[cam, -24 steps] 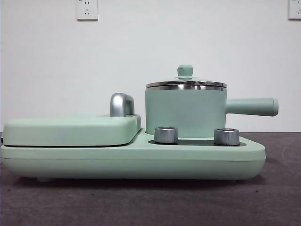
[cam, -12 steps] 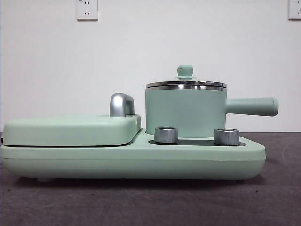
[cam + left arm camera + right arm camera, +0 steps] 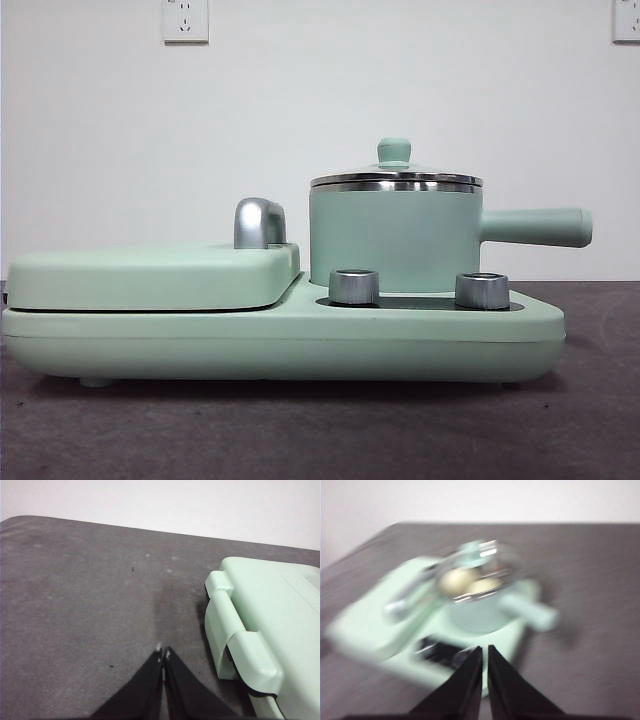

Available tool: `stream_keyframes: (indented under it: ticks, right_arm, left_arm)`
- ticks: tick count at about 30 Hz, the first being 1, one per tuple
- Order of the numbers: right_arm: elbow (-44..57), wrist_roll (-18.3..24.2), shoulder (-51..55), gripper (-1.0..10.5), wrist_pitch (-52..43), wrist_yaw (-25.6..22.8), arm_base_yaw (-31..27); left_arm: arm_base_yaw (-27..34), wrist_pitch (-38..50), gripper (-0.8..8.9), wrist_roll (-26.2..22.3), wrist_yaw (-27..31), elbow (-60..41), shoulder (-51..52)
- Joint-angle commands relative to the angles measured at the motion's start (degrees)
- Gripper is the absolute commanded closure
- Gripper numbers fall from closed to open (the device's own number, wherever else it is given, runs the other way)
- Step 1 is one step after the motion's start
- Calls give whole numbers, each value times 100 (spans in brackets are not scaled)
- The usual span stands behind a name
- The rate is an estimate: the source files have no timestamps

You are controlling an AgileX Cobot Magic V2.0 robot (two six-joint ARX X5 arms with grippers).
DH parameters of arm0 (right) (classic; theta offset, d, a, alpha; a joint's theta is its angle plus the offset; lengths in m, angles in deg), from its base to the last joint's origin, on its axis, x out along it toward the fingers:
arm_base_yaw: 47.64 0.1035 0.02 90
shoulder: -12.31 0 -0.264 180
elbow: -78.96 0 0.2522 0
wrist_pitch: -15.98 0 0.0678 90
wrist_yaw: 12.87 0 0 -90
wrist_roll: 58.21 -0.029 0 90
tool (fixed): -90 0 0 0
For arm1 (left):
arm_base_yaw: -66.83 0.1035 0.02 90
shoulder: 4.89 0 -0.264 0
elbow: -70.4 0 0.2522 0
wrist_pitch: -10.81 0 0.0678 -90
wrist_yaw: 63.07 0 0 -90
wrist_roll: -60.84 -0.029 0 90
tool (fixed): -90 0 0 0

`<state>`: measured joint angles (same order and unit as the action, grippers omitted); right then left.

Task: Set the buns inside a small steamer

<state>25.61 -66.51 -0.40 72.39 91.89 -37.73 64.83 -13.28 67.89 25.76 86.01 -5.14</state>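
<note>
Both grippers have their jaws pressed together on nothing: the left gripper (image 3: pixel 163 655) over bare table, the right gripper (image 3: pixel 484 652) above the small steamer (image 3: pixel 395 238). Nothing has shifted in the front view; through blur, the buns (image 3: pixel 467 582) seem already inside, lid on

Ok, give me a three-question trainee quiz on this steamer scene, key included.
1. True or false: the glass lid sits on the small steamer.
2. Where are the buns? A) on the table B) inside the steamer C) in a gripper
3. Fill in: the steamer's long handle points away from the flat griddle ____.

Key: 1 true; 2 B, seen blurred through the lid in the right wrist view; 3 cover.
</note>
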Motion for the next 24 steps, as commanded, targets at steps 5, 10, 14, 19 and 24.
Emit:
stream_keyframes:
  ticks: [5, 10, 14, 19, 24]
  right_arm:
    - [2135, 907, 424, 932, -2712, -343, -1290]
    - [3362, 879, 855, 932, -3842, -986, -1270]
    - [3842, 837, 1231, 932, -4041, -1370, -1263]
    - [3895, 841, 1250, 932, -3580, -1672, -1268]
    - [3893, 837, 1250, 932, -3403, -1635, -1266]
  left_arm:
    - [7, -39, 807, -37, 37, -111, 7]
    - [7, -39, 807, -37, 35, -111, 7]
    - [7, -37, 807, -37, 37, -111, 7]
    - [7, -37, 807, -37, 37, -111, 7]
    - [7, -37, 807, -37, 37, -111, 7]
